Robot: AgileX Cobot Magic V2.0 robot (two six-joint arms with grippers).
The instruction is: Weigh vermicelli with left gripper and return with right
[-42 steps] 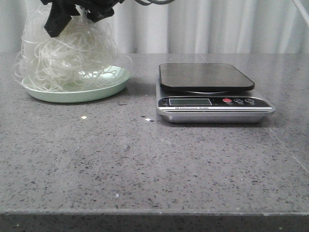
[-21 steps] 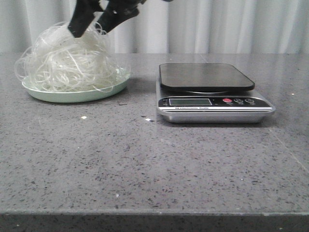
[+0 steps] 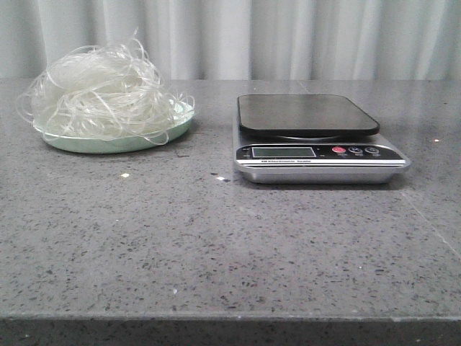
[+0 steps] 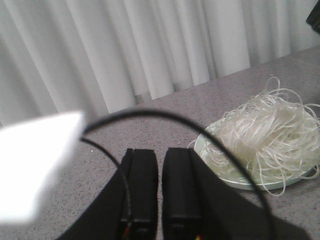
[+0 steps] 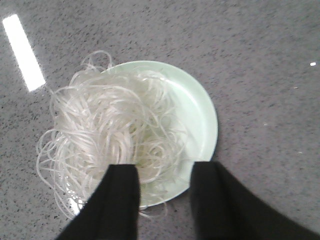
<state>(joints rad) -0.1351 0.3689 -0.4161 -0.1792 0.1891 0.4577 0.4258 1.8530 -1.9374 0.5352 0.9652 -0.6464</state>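
Observation:
The vermicelli (image 3: 104, 94) is a fluffy tangle of whitish strands lying on the pale green plate (image 3: 115, 144) at the table's back left. It also shows in the left wrist view (image 4: 270, 137) and the right wrist view (image 5: 110, 135). The scale (image 3: 317, 137) with its dark platform stands to the right of the plate with nothing on it. Neither gripper shows in the front view. My right gripper (image 5: 162, 172) is open and empty, above the plate (image 5: 200, 117). My left gripper (image 4: 160, 157) is shut and empty, beside the plate (image 4: 220, 172) and apart from it.
White curtains (image 3: 288, 36) hang behind the grey speckled table (image 3: 216, 238). A black cable (image 4: 200, 127) loops in front of the left wrist camera. A few small white crumbs (image 3: 124, 175) lie on the table before the plate.
The gripper that held the vermicelli above the plate let go, rose and left the front view. The vermicelli settled onto the plate.

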